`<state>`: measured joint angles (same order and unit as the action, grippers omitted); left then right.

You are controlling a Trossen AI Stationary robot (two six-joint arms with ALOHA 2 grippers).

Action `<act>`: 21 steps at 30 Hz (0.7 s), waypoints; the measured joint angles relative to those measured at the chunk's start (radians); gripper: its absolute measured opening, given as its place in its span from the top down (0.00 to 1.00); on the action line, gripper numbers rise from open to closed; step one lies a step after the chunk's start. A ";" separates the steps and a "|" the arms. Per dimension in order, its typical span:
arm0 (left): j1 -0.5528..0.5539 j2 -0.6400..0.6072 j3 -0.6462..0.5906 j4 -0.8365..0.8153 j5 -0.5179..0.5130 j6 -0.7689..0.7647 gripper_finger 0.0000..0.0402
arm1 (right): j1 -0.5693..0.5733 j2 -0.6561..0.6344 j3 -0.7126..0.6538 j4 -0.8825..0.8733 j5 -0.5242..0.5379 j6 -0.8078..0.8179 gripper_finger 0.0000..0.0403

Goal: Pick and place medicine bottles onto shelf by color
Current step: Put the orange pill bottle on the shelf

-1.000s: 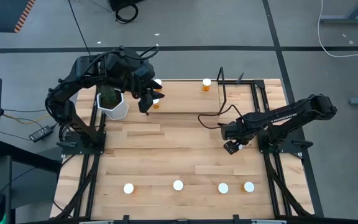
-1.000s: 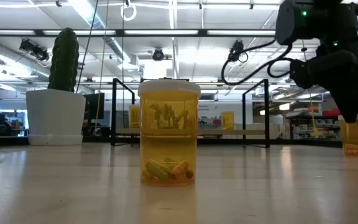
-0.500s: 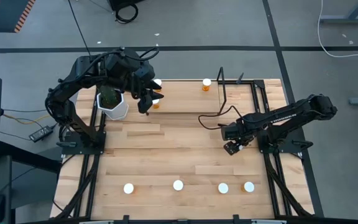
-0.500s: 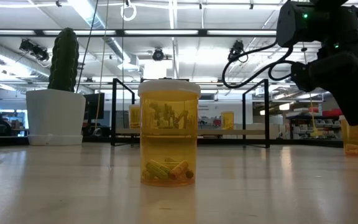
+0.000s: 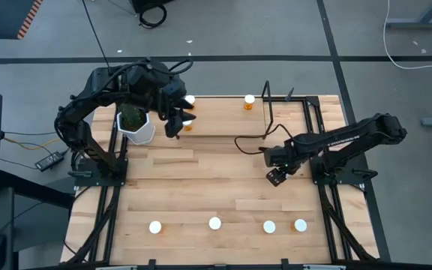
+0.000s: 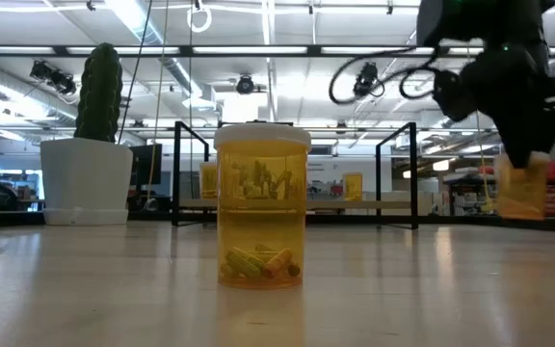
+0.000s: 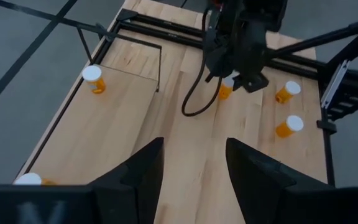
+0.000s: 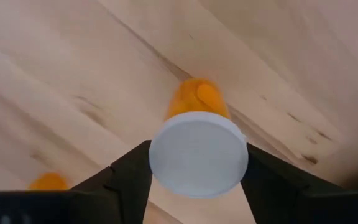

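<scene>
My right gripper (image 5: 274,177) is right of the table's middle, shut on an amber medicine bottle (image 6: 520,188) with a white cap (image 8: 197,152). Several more bottles (image 5: 214,223) stand along the near edge on their bases; one (image 6: 261,204) fills the low view's centre. The shelf (image 5: 223,116) lies along the far edge with three bottles (image 5: 250,101) on or by it. My left gripper (image 5: 175,127) hangs open over the shelf's left end, beside the cactus pot (image 5: 136,124), touching nothing. My right gripper pinches the bottle at its top, one finger (image 8: 129,171) on each side of the white cap (image 8: 166,155). The fingers come from above, pointing down. The bottle hangs about upright below them, its base (image 6: 520,212) lifted clear of the table.
The white cactus pot (image 6: 87,181) stands at the far left. Black wire uprights (image 5: 267,94) rise at the shelf's ends. A cable (image 5: 250,142) loops off the right arm over the table. Bare wood lies between the shelf and the near row.
My right gripper has risen and shifted slightly toward the table's left, carrying the bottle with it. The bottle, which stood on the table a second ago, now hangs clear of the wood. The left arm has kept still.
</scene>
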<state>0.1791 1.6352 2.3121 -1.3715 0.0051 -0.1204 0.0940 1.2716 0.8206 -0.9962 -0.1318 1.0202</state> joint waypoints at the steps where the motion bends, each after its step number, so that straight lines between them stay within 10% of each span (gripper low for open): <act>1: 0.000 0.000 0.000 -0.006 0.000 0.006 0.55 | 0.000 0.000 0.019 0.000 0.004 -0.019 0.44; 21: 0.004 0.000 0.000 -0.018 0.000 0.054 0.55 | -0.234 0.469 0.714 -0.211 0.099 -0.827 0.44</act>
<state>0.1829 1.6352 2.3123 -1.3892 0.0051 -0.0659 -0.1402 1.7411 1.5347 -1.2070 -0.0326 0.1934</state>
